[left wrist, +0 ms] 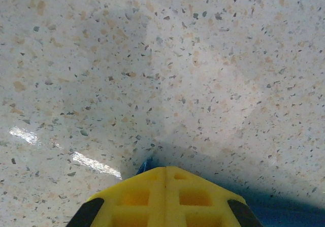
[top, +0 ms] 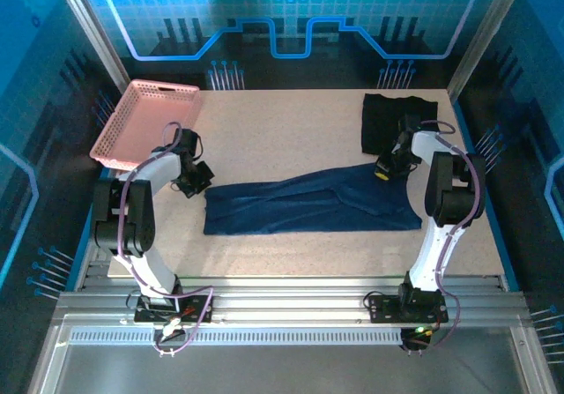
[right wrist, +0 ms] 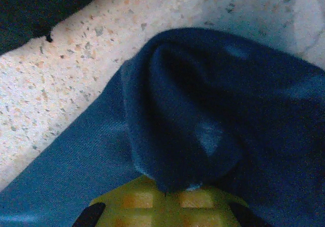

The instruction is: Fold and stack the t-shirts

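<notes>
On the counter [top: 291, 125], the navy shirt [top: 308, 204] lies long from left to right. The right fingers [right wrist: 167, 204] pinch its far right corner tight. The left fingers [left wrist: 165, 199] sit at its left end; their grip I cannot tell.

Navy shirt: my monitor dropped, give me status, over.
Left tool pinching left edge of navy shirt. Right tool shut on its bunched right end. Black shirt folded just beyond right tool, apart from navy.
</notes>
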Available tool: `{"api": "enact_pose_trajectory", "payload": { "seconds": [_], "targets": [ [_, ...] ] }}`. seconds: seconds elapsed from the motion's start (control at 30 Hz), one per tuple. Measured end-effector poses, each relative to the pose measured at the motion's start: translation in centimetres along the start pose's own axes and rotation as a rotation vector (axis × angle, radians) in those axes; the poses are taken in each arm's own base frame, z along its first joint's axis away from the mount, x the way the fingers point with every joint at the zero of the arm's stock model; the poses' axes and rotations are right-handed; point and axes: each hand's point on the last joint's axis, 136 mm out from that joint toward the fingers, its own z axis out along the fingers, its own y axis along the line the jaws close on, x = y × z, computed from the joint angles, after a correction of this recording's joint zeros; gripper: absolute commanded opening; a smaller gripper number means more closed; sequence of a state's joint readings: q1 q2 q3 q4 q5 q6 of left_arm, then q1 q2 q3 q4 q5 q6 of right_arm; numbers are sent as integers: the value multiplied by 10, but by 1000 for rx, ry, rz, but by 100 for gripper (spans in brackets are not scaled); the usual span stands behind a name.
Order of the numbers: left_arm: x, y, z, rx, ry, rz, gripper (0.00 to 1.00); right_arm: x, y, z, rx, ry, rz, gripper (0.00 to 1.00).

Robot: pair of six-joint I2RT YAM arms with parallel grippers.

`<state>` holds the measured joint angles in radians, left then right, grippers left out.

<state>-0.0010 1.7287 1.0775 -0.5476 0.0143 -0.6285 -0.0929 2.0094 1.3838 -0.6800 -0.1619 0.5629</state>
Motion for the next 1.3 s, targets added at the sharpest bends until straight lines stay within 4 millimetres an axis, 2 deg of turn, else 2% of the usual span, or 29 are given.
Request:
{"api": "enact_pose_trajectory", "payload": {
  "seconds": [0.07, 0.13, 0.2, 0.3, 0.43, 0.5, 0.63, 0.73, 0.87, 1.1, 1.3],
  "targets": [
    [0, 0, -1, 1, -1, -3, 50, -1, 3, 0, -14, 1, 10, 30],
    [-2, -2, -6, 14, -13, -18, 60, -2, 8, -1, -40, 0, 8, 47],
    [-4, -6, -19, 36, -36, -24, 62, -2, 13, -3, -64, 2, 4, 55],
    [-6, -15, -49, 91, -83, -13, 63, 0, 21, -12, -102, 1, -12, 66],
    [5, -25, -86, 160, -124, 19, 61, 5, 37, -51, -172, -53, -67, 75],
    [16, -24, -91, 178, -113, 33, 60, 15, 41, -73, -201, -83, -100, 78],
    [45, -8, -74, 143, -26, 64, 54, 43, 39, -98, -235, -97, -151, 84],
    [62, 0, -60, 95, 46, 110, 53, 66, 29, -95, -231, -55, -166, 85],
    [74, 7, -41, 33, 112, 159, 52, 85, 17, -82, -213, 12, -169, 85],
    [79, 21, -14, -63, 173, 191, 46, 95, 12, -80, -210, 36, -183, 85],
    [75, 27, -11, -107, 159, 216, 44, 98, 4, -82, -207, 31, -165, 84]
  ]
}}
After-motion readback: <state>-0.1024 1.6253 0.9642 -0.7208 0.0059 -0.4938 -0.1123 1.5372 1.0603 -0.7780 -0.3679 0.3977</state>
